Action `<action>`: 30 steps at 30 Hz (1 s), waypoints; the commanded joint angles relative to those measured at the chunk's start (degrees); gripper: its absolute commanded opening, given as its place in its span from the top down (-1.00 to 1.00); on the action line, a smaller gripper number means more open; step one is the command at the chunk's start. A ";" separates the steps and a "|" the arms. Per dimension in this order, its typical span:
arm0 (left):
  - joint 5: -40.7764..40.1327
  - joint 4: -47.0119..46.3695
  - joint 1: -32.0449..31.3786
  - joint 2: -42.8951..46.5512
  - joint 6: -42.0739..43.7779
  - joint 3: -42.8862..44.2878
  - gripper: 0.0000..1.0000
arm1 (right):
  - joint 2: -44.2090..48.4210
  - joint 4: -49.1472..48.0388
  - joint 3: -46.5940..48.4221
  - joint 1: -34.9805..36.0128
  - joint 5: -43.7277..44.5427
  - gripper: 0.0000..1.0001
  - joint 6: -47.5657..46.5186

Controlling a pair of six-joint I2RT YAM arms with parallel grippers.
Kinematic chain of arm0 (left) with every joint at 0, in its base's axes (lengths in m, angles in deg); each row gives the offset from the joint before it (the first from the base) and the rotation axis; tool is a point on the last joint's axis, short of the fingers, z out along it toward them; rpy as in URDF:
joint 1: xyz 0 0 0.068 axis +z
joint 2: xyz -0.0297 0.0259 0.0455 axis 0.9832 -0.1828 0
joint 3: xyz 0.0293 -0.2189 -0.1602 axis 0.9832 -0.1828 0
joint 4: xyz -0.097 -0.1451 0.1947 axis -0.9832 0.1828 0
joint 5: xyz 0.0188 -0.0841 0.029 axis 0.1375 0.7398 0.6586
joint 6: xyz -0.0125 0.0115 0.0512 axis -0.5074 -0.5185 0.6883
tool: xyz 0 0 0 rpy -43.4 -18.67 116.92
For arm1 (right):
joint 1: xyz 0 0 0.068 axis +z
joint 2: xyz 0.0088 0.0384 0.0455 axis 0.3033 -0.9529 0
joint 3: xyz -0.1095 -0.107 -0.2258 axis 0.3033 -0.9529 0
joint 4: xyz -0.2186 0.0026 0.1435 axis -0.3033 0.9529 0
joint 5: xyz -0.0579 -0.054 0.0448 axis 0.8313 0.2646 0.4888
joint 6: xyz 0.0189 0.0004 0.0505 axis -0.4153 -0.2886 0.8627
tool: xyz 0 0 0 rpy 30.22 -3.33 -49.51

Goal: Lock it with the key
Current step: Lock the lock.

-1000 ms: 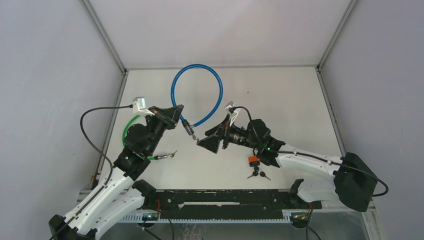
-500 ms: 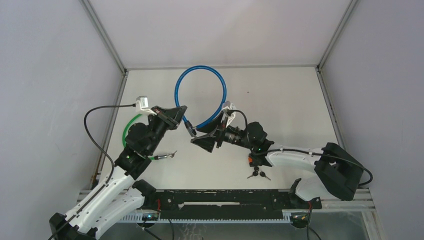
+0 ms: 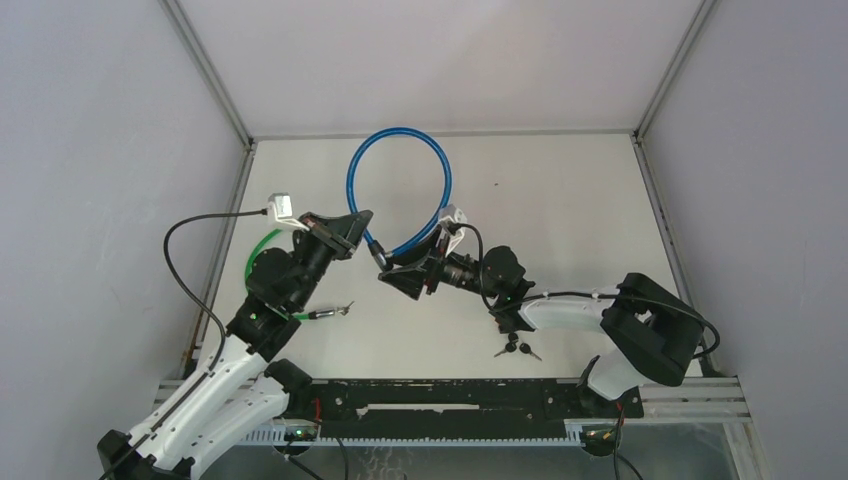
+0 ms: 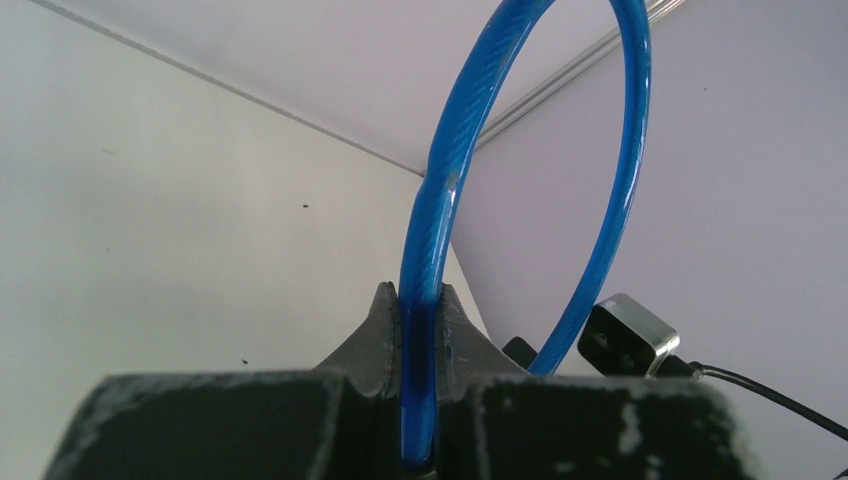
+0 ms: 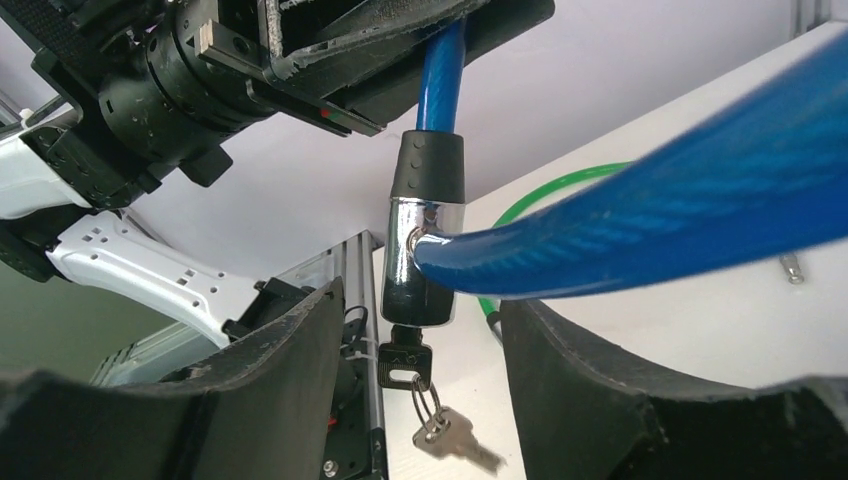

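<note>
Step in hand: take the key. Our right fingers (image 5: 290,360) stand parted astride the chrome lock barrel (image 5: 425,260), grasping nothing. We judge they should shift toward 6 o'clock onto the black-headed key (image 5: 405,362), then pinch squarely. Our left fingers (image 4: 370,335) are clenched on the blue plastic-sheathed cable (image 4: 450,150), which loops toward 12 o'clock over the white worktop (image 3: 560,200).

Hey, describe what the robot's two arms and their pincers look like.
The left arm and right arm have white shells low down and black joints towards the wrist. A black cable loops from the left's white wrist camera. The left pincer and right pincer each have two black wedge-shaped fingers.
</note>
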 commanded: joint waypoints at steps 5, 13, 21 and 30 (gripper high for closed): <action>1.54 -8.56 0.23 1.51 -3.08 1.18 1.00 | -1.58 -7.62 1.59 1.15 -1.13 -0.02 -0.75; 1.86 -8.39 0.19 2.00 -3.93 -0.04 1.00 | -0.71 -7.82 1.59 1.28 -0.78 0.54 -1.93; 1.39 -7.31 0.19 4.10 -3.77 -1.11 1.00 | -0.32 -7.96 1.59 1.25 2.34 -0.14 -1.12; 1.09 -5.99 0.23 5.31 -3.90 -1.34 1.00 | -2.01 -10.90 3.38 1.09 2.96 -0.35 1.03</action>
